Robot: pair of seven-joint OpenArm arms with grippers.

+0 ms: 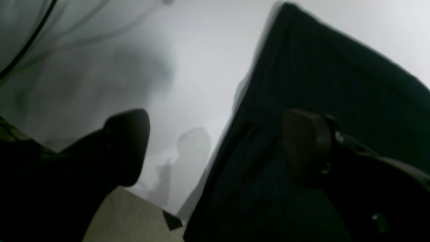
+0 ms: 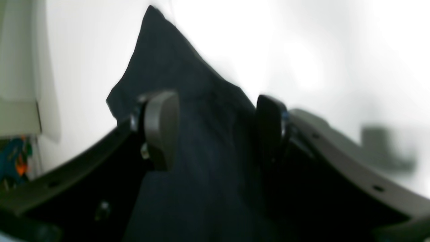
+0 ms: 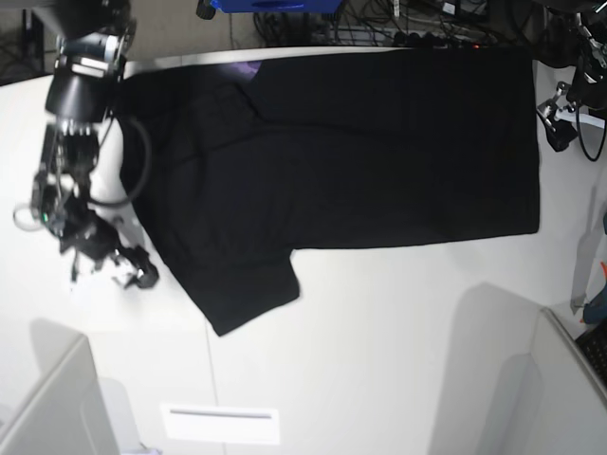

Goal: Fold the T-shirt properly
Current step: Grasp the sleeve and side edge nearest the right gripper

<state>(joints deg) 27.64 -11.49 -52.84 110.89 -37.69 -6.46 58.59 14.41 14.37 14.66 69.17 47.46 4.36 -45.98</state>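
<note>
Two grippers released, left gripper, right gripper, black T-shirt flat, no readable writing

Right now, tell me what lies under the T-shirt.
The T-shirt lies spread flat on the white table, plain black side up. A purple sliver shows at its far edge. Anything else beneath the cloth is covered.

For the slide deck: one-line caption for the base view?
Large black short-sleeved cloth T-shirt spread flat on the white table, right pincer beside its lower sleeve, left pincer at the hem edge.
</note>
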